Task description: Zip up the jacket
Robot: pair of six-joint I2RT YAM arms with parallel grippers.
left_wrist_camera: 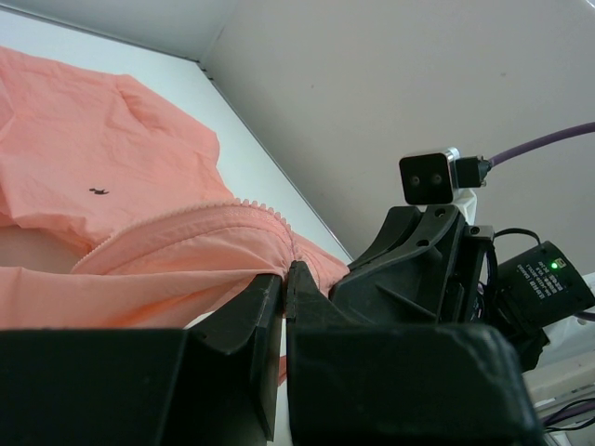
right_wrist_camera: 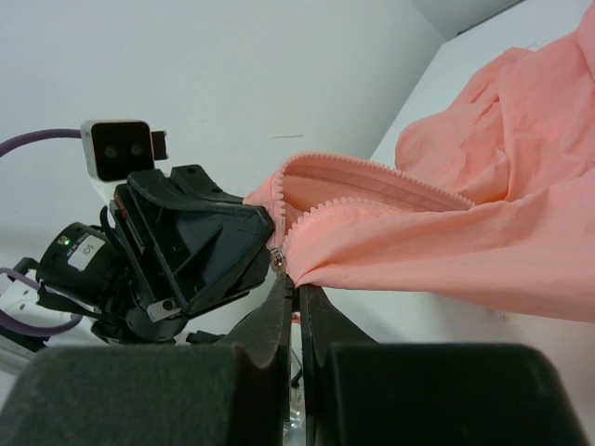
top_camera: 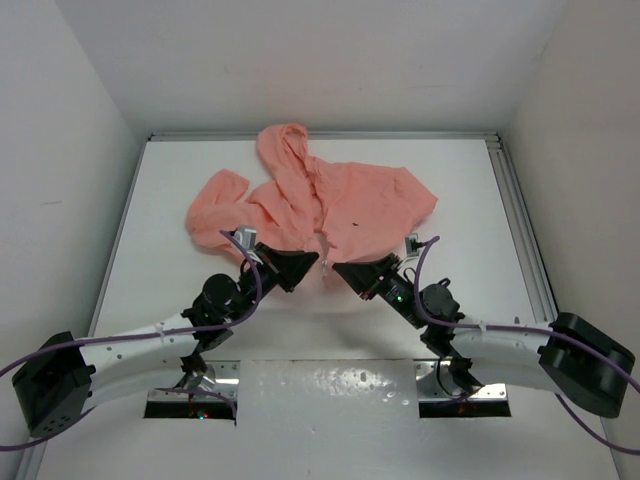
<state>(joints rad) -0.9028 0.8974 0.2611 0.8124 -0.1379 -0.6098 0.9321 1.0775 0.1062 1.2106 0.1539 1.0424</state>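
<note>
Holding: the left gripper point(left_wrist_camera: 284, 279) is pinched shut on the near hem of the jacket point(top_camera: 370, 205). The right gripper point(right_wrist_camera: 296, 286) is also pinched shut on that hem, just under the slider point(right_wrist_camera: 276, 260).
Nearest arm: neither. The two sets of fingertips meet nose to nose at the hem with the slider between them, left arm coming from the left, right arm from the right.
Jacket: lies spread on the table point(top_camera: 170, 180) just beyond both grippers, hem near, hood point(top_camera: 285, 145) far, one sleeve bunched out to the left.
Zipper axis: the zipper point(top_camera: 322, 235) runs from the slider straight away from the arms toward the hood, leaning a little left in the top view.
Coming move, as a judgement: the slider has to travel away along that line while the hem stays anchored. One gripper would have to change its hold.
Wrist views: both show the two tooth rows parted in a loop beyond the slider, so the front is unzipped. The top view is too coarse for that.
Top view: gives the whole lie of the jacket and the zipper's heading, which the wrist views crop.
</note>
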